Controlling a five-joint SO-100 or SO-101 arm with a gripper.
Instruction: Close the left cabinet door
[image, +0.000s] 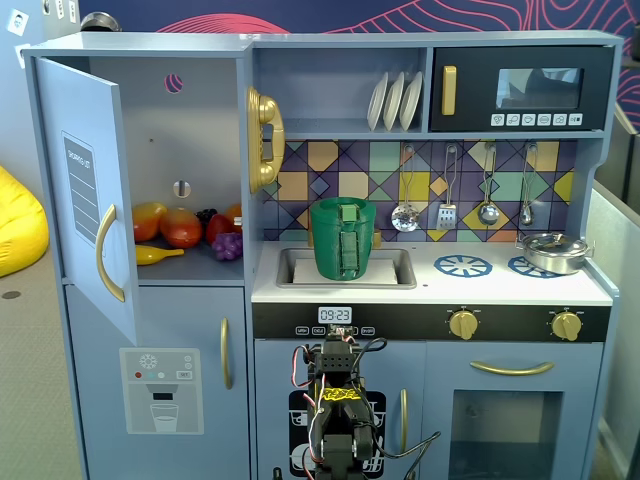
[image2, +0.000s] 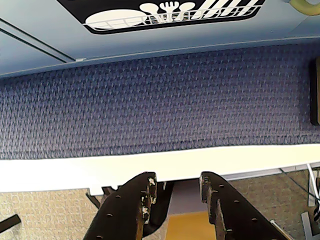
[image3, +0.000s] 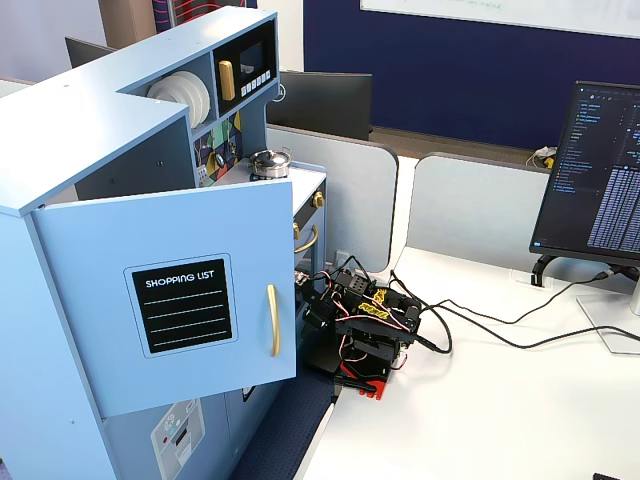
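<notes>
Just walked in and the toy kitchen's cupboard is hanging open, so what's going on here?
Nothing is being handled yet. The left cabinet door stands swung wide open, showing toy fruit on the shelf inside. The arm sits folded low on the white table in front of the kitchen, just to the right of the door. In the wrist view its gripper points down at blue carpet, fingers slightly apart and empty.

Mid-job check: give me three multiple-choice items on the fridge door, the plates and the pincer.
1. Where does the green basket sit? A in the sink B on the stove C in the microwave
2. How many white plates stand on the shelf? A one B three C five
3. The left cabinet door is: A shut B missing C swung open

Key: A, it stands in the sink basin; B, three plates stand side by side; C, fruit shows behind it, while the pincer hangs empty, jaws parted, over the carpet.
</notes>
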